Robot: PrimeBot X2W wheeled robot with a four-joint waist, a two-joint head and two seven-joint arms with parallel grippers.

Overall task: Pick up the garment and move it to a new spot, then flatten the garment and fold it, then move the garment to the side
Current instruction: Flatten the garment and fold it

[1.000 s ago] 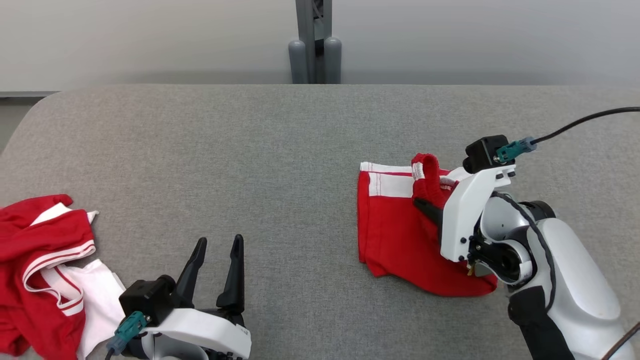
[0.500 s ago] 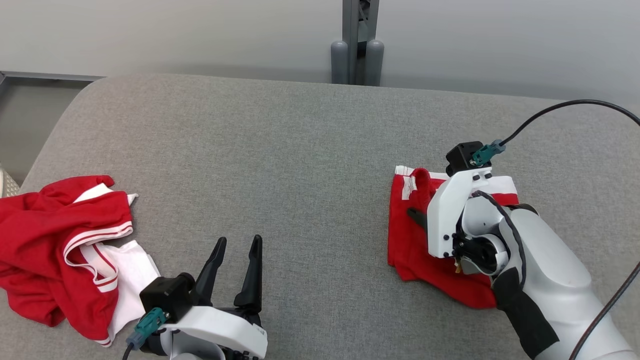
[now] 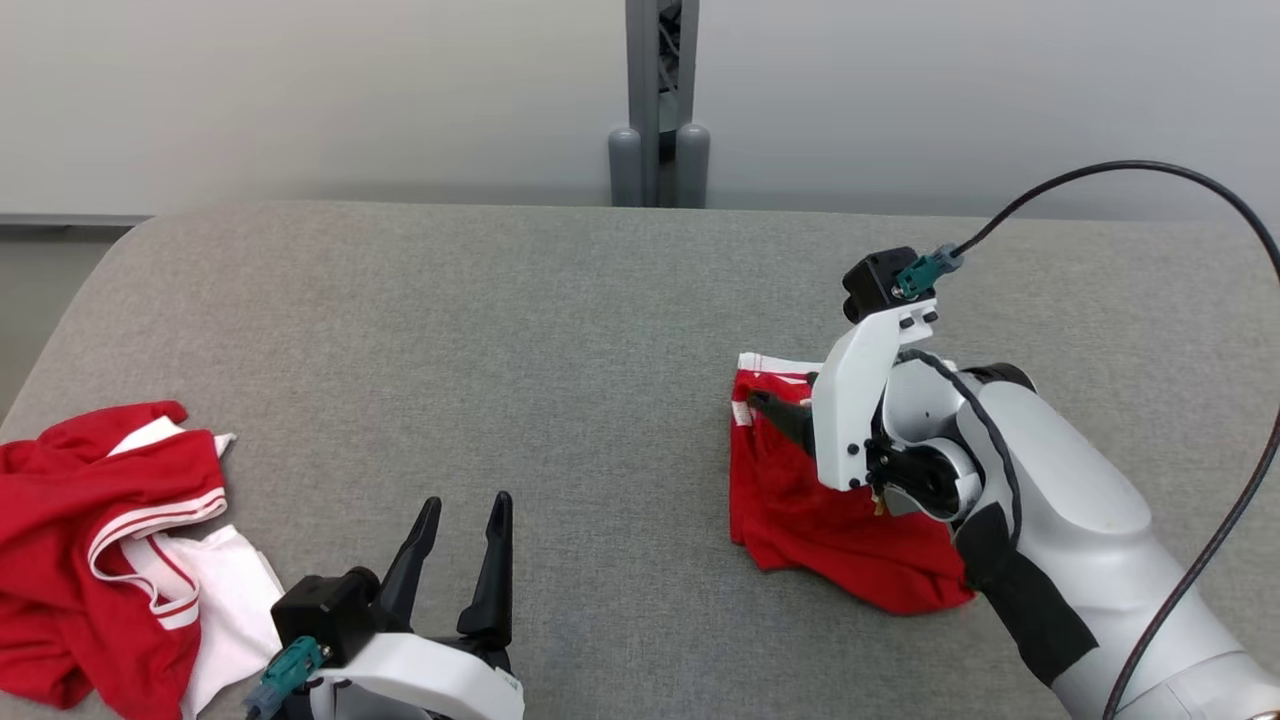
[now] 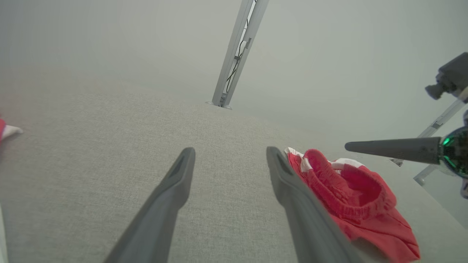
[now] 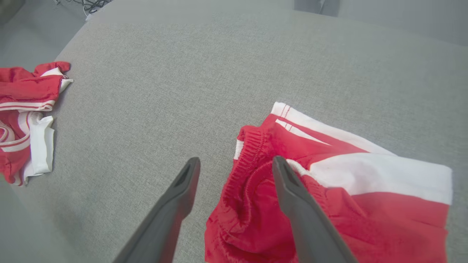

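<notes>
Red garment (image 3: 800, 510) beneath wide-spread right end effector (image 5: 236, 160); left end effector (image 3: 465, 500) wide too

Shorts (image 3: 800, 510) right: red, white side band, thin white stripes. Crumpled garment (image 3: 70, 500) left: red, white panels, striped trim. Table cover (image 3: 500, 350): plain grey weave. Cable (image 3: 1130, 164): black.

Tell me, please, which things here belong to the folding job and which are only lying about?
Job: folded red garment; right gripper, open at its waistband.
Lying about: crumpled red-and-white clothes at the left; grey post behind the table.
</notes>
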